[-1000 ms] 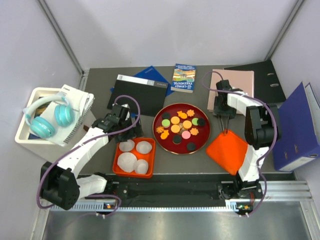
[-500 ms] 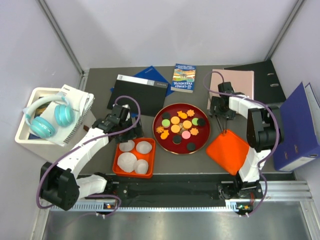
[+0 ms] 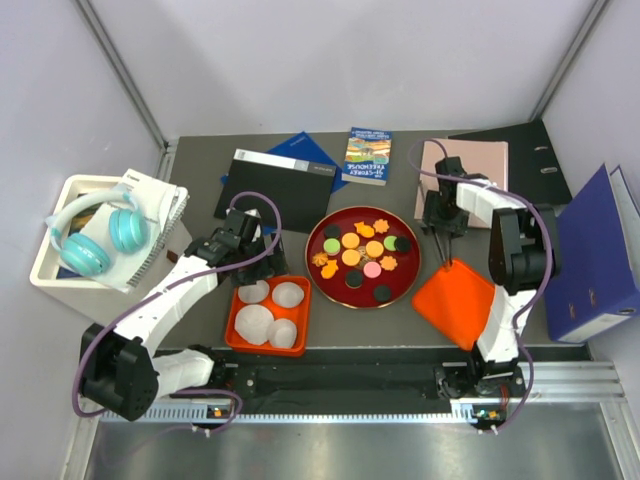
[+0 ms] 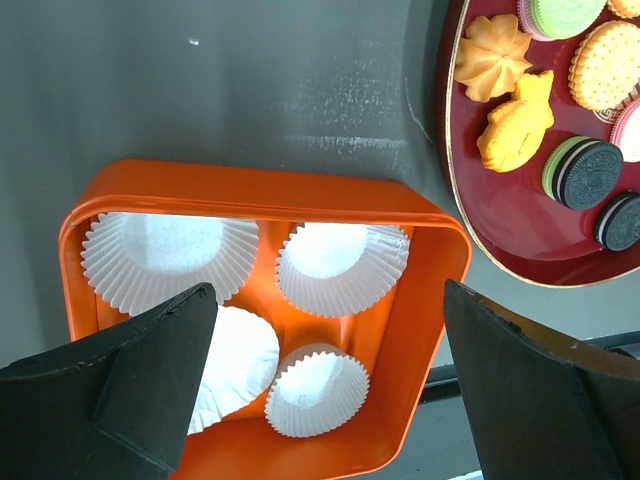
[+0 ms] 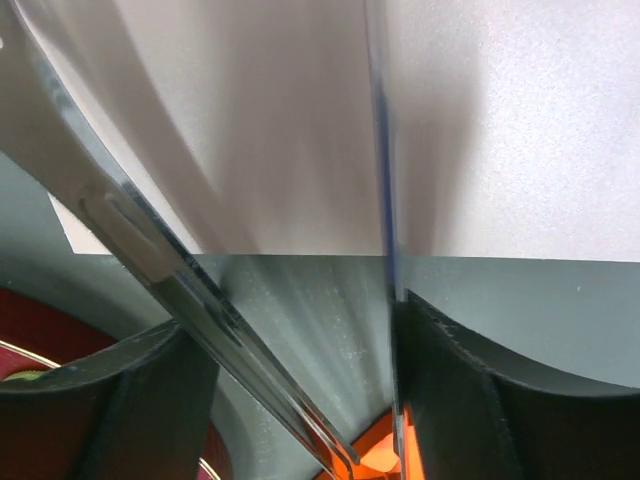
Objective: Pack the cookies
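Note:
The cookies point(image 3: 351, 241) lie on a round red plate point(image 3: 318, 270) mid-table; several show at the upper right of the left wrist view point(image 4: 515, 115). My left gripper point(image 3: 245, 250) hangs open point(image 4: 328, 300) over an orange tray point(image 3: 306, 312) holding white paper cups point(image 4: 343, 265). My right gripper point(image 3: 443, 213) sits right of the plate, partly open around metal tongs point(image 5: 170, 270) whose blades pass between the fingers point(image 5: 295, 320). The tong tips meet near the corner of an orange lid point(image 3: 456, 303).
Books point(image 3: 367, 155) and a black folder point(image 3: 276, 186) lie behind the plate. A pink folder point(image 3: 478, 165) lies under the right wrist, with a black binder point(image 3: 535, 165) and a blue binder point(image 3: 590, 255) to the right. A white box with headphones point(image 3: 95, 235) stands on the left.
My right gripper swung slightly left, then back right and a little farther away, still carrying the tongs. The left arm has not moved.

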